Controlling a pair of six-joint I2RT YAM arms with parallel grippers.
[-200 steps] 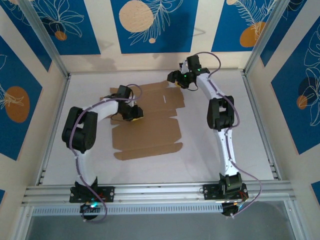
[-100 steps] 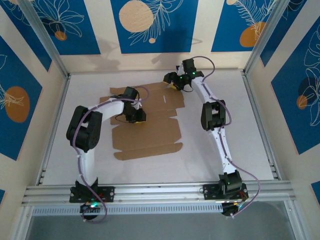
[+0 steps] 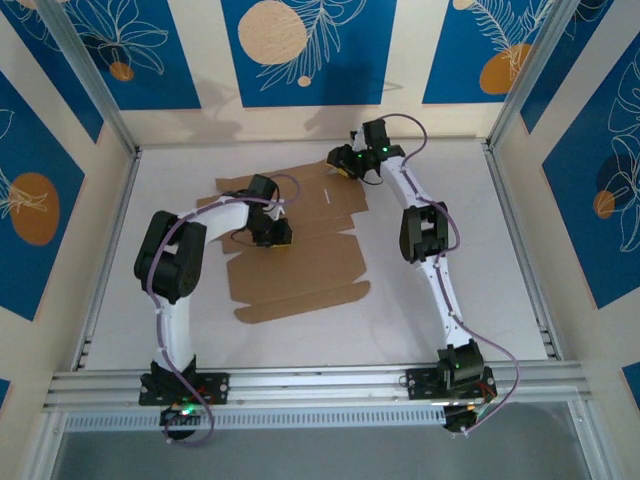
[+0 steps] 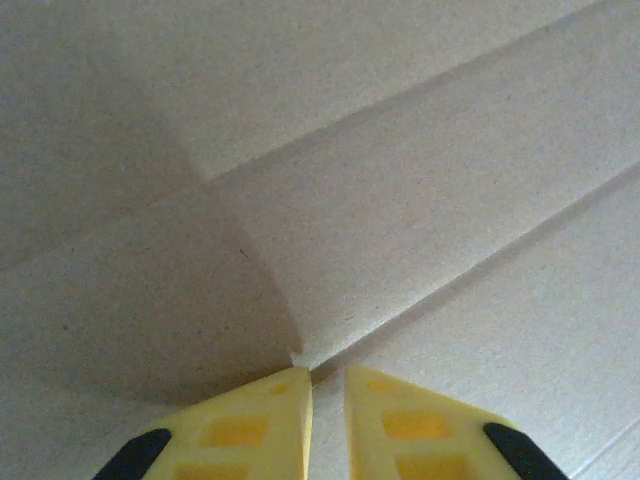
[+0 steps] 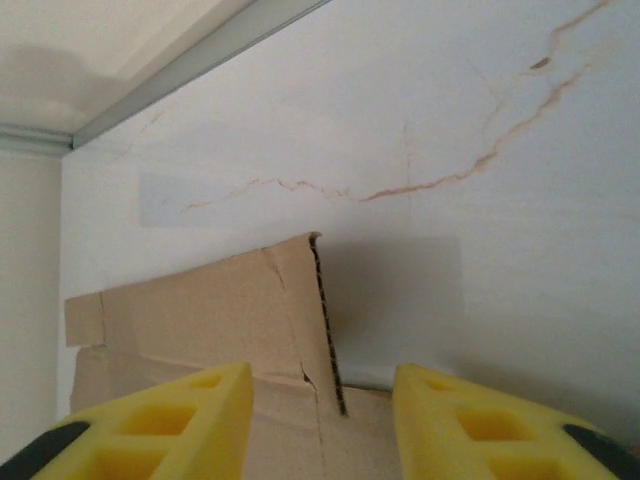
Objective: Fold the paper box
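The paper box [image 3: 300, 265] lies unfolded and mostly flat on the white table, a brown cardboard sheet with creases and flaps. My left gripper [image 3: 275, 235] rests on its middle panel. In the left wrist view its yellow fingertips [image 4: 328, 390] are almost shut, with a thin gap and nothing between them, pressed by a crease of the cardboard [image 4: 400, 200]. My right gripper [image 3: 343, 163] is at the box's far edge. In the right wrist view it [image 5: 322, 400] is open, and a raised flap [image 5: 200, 300] has its corrugated edge standing between the fingers, touching neither.
The table [image 3: 500, 260] is fenced by metal rails: one along the front [image 3: 320, 385], others at the sides and back. Patterned walls rise just behind the box's far edge. Bare table lies right of the box and near the front.
The right gripper moved left along the box's far edge and its fingers narrowed. The left gripper slid slightly right on the panel and closed further. The box shifted a little.
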